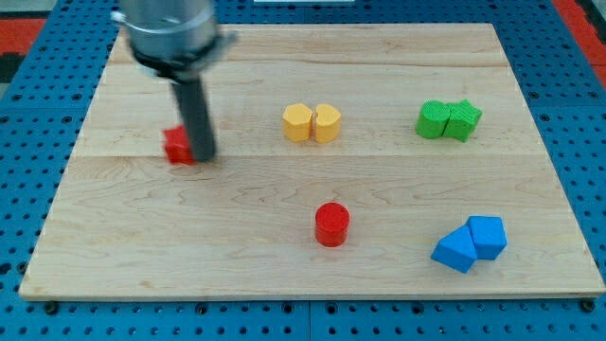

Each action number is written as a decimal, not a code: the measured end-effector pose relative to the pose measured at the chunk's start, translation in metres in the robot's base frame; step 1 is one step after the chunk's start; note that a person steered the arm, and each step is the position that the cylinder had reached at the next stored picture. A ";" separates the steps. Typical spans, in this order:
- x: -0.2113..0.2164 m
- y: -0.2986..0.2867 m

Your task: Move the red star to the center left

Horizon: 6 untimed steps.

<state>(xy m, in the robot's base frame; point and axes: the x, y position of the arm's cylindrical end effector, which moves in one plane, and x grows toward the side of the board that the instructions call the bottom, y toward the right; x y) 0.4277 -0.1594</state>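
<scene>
The red star (176, 146) lies on the wooden board (133, 246) at the view's left, a little above mid-height. It is partly hidden behind my rod. My tip (204, 155) rests right against the star's right side, touching it. The rod and its grey mount look blurred. A red cylinder (332, 224) stands near the bottom middle, well away from the tip.
Two yellow blocks (311, 123) sit side by side at the upper middle. Two green blocks (449, 120) sit together at the upper right. Two blue blocks (471, 243) touch at the lower right. A blue pegboard surrounds the board.
</scene>
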 end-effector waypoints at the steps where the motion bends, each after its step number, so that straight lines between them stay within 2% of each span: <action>1: 0.003 -0.011; 3: -0.039 -0.066; 5: -0.020 -0.103; 6: -0.063 -0.110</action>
